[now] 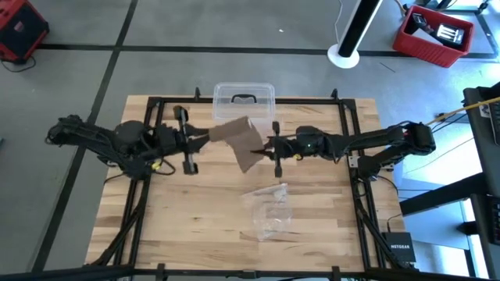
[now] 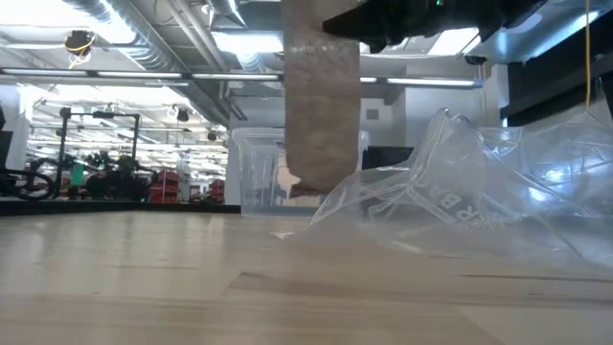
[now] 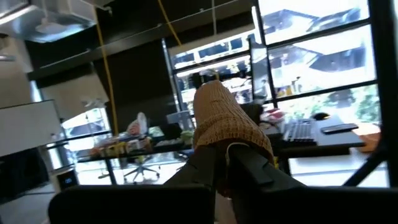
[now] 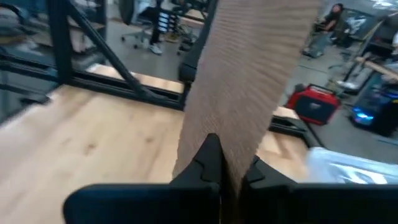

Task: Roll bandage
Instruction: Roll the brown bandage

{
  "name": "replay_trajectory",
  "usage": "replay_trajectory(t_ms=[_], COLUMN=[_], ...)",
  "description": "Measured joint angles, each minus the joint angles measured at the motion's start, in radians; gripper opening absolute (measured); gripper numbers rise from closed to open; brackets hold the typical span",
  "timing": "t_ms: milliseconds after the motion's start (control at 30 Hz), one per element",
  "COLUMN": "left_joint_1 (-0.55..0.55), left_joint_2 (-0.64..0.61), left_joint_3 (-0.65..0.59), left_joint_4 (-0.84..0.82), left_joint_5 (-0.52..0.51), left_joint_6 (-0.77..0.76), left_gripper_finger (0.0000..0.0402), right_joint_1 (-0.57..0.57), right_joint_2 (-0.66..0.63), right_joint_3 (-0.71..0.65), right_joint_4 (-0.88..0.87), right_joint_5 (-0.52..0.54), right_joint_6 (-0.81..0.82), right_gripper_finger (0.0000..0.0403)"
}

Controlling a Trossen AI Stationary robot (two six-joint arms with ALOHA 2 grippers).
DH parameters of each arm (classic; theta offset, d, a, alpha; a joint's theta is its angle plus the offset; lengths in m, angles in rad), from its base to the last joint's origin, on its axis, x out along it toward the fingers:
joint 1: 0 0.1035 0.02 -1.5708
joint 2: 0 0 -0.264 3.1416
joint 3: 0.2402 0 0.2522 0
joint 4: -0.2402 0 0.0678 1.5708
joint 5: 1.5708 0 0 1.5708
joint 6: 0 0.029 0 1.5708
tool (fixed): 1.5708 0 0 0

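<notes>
The bandage [image 1: 241, 139], a dull brown fabric strip, is held up over the table's far middle between my two grippers. My left gripper [image 1: 208, 139] comes from the left and is shut on one end. My right gripper [image 1: 267, 147] comes from the right and is shut on the strip farther along. In the low view the bandage [image 2: 321, 105] hangs down broad and flat, with its lower end [image 2: 308, 184] clear of the tabletop. My left gripper pinches the bandage's end [image 3: 231, 138] between its two fingers, coming about level from the table's left. The fabric bunches and stands up past the fingertips, lifted clear of the table. My right gripper pinches the strip [image 4: 231, 144] between its two fingers, coming about level from the table's right. The flat strip runs on past the fingertips. A free length [image 1: 251, 161] hangs below the hold, clear of the table.
A clear plastic box with a dark handle [image 1: 244, 99] stands at the table's far edge behind the bandage. A crinkled clear plastic bag [image 1: 269, 211] lies on the wood nearer the front, and fills the right of the low view [image 2: 460, 192]. Bare wood lies left and right.
</notes>
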Motion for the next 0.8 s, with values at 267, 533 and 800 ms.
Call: replay_trajectory(t_ms=[267, 533, 800], left_joint_1=[0.098, 0.159, 0.195], left_joint_2=[0.003, 0.025, 0.089], left_joint_3=[-0.008, -0.047, -0.143], left_joint_4=[-0.027, -0.082, -0.086], left_joint_5=[-0.05, -0.15, -0.153], left_joint_6=[0.11, 0.264, 0.266], left_gripper_finger=[0.0014, 0.0014, 0.0014], right_joint_1=[0.127, 0.285, 0.421], right_joint_2=[-0.004, -0.005, -0.013], right_joint_3=[0.001, 0.003, 0.113], right_joint_4=[-0.031, -0.04, -0.082], right_joint_5=[0.002, 0.062, 0.12], right_joint_6=[0.117, 0.204, 0.144], right_gripper_finger=[0.0001, 0.0001, 0.0001])
